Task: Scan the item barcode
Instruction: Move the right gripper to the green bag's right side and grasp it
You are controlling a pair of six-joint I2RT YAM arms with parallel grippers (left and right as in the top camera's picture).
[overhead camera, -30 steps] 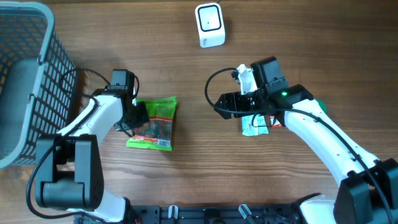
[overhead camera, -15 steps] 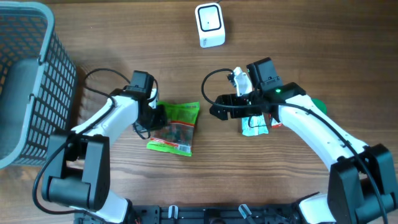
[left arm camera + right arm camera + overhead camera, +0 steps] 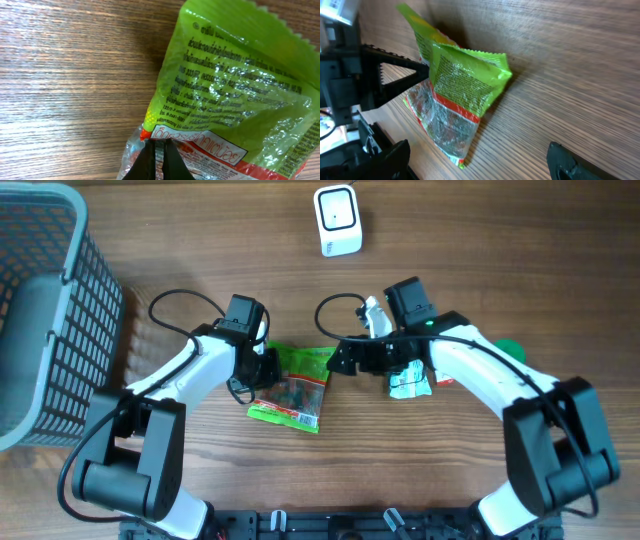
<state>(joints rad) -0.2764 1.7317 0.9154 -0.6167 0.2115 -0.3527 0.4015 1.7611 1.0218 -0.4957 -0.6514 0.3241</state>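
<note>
The item is a green snack bag (image 3: 296, 384) with a red band and a clear lower part, lying tilted on the wood table. My left gripper (image 3: 263, 368) is shut on its left edge. In the left wrist view the black fingertips (image 3: 150, 159) pinch the bag (image 3: 235, 95) at its clear corner. My right gripper (image 3: 340, 360) stands open just right of the bag, apart from it. In the right wrist view the bag (image 3: 462, 85) lies on the table between and ahead of the wide jaws of the right gripper (image 3: 475, 152). A barcode shows at the bag's lower right corner in the overhead view. The white scanner (image 3: 337, 220) sits at the back.
A grey mesh basket (image 3: 50, 310) fills the left edge. Under my right arm lie a white and green packet (image 3: 410, 383) and a green object (image 3: 511, 350). The left arm's gripper (image 3: 395, 75) reaches in from the left in the right wrist view.
My left gripper has carried the bag to the right, toward the table's middle. My right gripper has moved left and now sits close to the bag's right edge.
</note>
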